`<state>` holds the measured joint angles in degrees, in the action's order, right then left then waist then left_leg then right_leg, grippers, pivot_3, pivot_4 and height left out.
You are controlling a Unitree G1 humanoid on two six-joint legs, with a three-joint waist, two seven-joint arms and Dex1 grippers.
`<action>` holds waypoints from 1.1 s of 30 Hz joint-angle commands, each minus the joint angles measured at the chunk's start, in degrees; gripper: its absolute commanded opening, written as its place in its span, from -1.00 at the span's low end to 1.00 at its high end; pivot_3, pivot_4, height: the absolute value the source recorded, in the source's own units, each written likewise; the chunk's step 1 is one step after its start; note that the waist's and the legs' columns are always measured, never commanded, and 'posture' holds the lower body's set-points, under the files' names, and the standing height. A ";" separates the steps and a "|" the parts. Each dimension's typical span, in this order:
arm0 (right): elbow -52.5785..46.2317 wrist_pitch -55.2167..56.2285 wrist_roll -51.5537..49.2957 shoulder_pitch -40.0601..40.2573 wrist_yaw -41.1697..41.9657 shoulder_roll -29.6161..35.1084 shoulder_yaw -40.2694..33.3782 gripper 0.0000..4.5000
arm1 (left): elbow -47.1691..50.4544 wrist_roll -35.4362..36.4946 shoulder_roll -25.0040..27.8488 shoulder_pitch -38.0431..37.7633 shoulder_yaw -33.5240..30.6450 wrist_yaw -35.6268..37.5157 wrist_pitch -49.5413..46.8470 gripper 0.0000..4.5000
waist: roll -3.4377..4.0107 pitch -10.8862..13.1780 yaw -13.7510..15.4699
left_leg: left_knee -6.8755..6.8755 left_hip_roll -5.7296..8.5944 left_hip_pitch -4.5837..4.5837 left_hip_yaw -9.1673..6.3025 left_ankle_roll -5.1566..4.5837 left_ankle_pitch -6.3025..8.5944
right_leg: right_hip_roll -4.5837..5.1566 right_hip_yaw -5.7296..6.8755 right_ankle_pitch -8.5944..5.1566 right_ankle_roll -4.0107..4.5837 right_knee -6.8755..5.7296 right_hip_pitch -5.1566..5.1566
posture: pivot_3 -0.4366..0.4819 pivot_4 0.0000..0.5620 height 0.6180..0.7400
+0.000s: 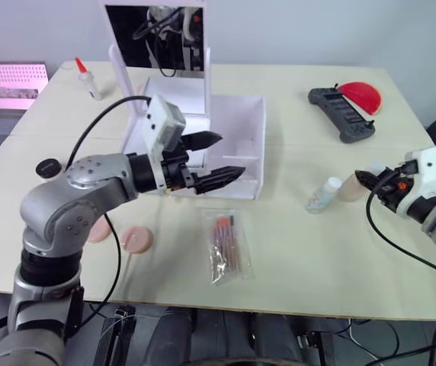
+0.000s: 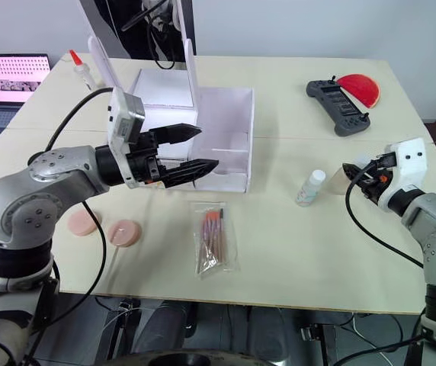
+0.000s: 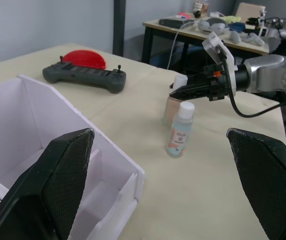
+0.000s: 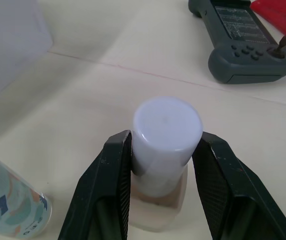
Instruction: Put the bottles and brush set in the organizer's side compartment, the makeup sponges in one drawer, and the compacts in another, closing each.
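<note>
Right pincer: its two black fingers are pressed on the white cap of the beige bottle, one on each side. The right wrist view shows this grip plainly; from the head views one sees the pincer at the bottle, but the contact is hard to read.
Beige bottle: it stands upright on the tabletop, at the robot's right side, well apart from the organizer.
Clear bottle: upright, with a white cap and a printed label, just beside the beige bottle, on the side toward the organizer. The left wrist view shows the label better.
Left pincer: spread wide and holding nothing, it hovers over the front edge of the organizer.
Organizer: a white box with an upright mirror at the back. The left wrist view looks into its open white compartments; what lies deeper inside I cannot tell.
Brush set: brushes in a clear bag, flat on the tabletop in front of the organizer.
Sponges: two pink round ones lie near the front edge, under the left arm; in the right eye view both are clear of the arm.
Controller: dark grey, at the far right, with a red half-round thing touching it.
Glue bottle: white with a red tip, at the far left.
</note>
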<state>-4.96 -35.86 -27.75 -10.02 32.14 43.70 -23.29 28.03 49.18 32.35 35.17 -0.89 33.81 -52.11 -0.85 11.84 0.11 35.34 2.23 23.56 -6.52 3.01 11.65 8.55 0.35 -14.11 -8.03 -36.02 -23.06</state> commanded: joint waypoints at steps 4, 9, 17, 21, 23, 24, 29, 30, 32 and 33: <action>0.25 1.94 -0.72 -1.52 0.56 -0.34 -1.95 -0.17 | 1.96 0.13 0.66 -0.10 -1.69 -0.32 1.05 1.00 | 0.00 0.00 0.11 | 0.00 0.00 0.00 0.00 0.00 0.00 | 0.00 0.00 0.00 0.00 0.00 0.00 | -0.05 -0.47 1.00; -0.42 1.66 -1.68 -0.49 0.98 -0.18 -3.33 -0.17 | 1.60 -0.19 0.54 -0.04 -1.35 -0.11 1.38 1.00 | 0.00 0.00 0.14 | 0.00 0.00 0.00 0.00 0.00 0.00 | 0.00 0.00 0.00 -0.01 0.00 0.00 | -0.05 -0.47 1.00; -0.88 1.24 -1.47 1.05 0.82 -0.25 -3.89 -0.63 | 0.96 -0.97 0.26 0.30 -0.77 0.62 1.98 1.00 | 0.00 0.00 0.16 | 0.00 0.00 0.00 0.00 0.00 0.00 | 0.00 0.00 0.00 0.00 0.00 0.00 | -0.05 -0.47 1.00; -0.98 1.75 -2.85 -0.25 0.82 -0.66 -5.14 -0.63 | 0.79 -1.15 0.40 0.14 -1.11 0.89 1.99 1.00 | 0.00 0.00 0.16 | 0.00 0.00 0.00 0.00 0.00 0.00 | 0.00 0.00 0.00 0.00 0.00 0.00 | -0.05 -0.47 1.00; -1.29 1.03 -5.04 -1.76 1.44 -0.55 -6.14 -0.63 | 0.83 -1.09 0.60 -0.15 -1.42 0.95 2.00 1.00 | 0.00 0.00 0.04 | 0.00 0.00 0.00 0.00 0.00 0.00 | 0.00 0.00 0.00 0.00 0.01 0.00 | -0.05 -0.47 1.00; -1.61 0.42 -6.27 -2.75 2.03 -0.21 -6.36 -0.63 | 0.85 -1.10 0.75 -0.28 -1.59 0.94 2.03 1.00 | 0.02 0.01 -0.05 | 0.00 0.00 0.00 0.00 0.00 0.00 | 0.00 0.00 0.00 0.00 0.00 0.00 | -0.05 -0.47 1.00; -3.55 -8.39 -14.99 -14.04 7.57 3.81 -2.82 -0.63 | 1.10 -1.38 2.49 -2.32 -3.85 0.87 2.65 1.00 | 0.05 0.03 -1.25 | 0.00 0.00 0.00 0.02 0.00 0.00 | 0.01 0.00 0.01 0.00 0.00 -0.02 | -0.05 -0.47 1.00; -3.73 -9.73 -15.65 -16.26 8.85 4.55 -1.11 -0.63 | 1.33 -1.43 2.98 -2.97 -4.28 0.96 2.76 1.00 | 0.05 0.03 -1.34 | -0.02 -0.01 -0.01 0.02 0.00 0.00 | 0.00 0.00 0.01 0.01 -0.01 -0.03 | -0.05 -0.47 1.00; -4.17 -11.90 -16.90 -21.16 12.23 5.86 2.99 -0.63 | 2.18 -1.29 4.06 -4.60 -5.61 0.94 2.88 1.00 | 0.05 0.03 -1.33 | -0.12 -0.06 -0.06 0.02 0.00 0.00 | -0.04 0.00 0.00 0.01 -0.01 -0.05 | -0.05 -0.47 1.00; -3.56 -13.00 -17.22 -24.33 13.62 6.11 5.26 -0.63 | 2.79 -1.11 4.71 -5.52 -6.49 0.77 2.90 1.00 | 0.05 0.03 -1.27 | -0.19 -0.07 -0.07 -0.02 0.00 0.00 | -0.07 0.00 -0.01 0.01 -0.01 -0.07 | -0.05 -0.47 1.00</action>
<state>-6.93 -47.73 -43.14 -32.09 43.40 49.09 -19.82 28.55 47.95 36.22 29.69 -4.93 34.72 -50.44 -0.80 11.87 -1.16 35.15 2.14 23.49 -6.57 3.01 11.66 8.43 0.35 -14.12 -8.03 -36.03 -23.13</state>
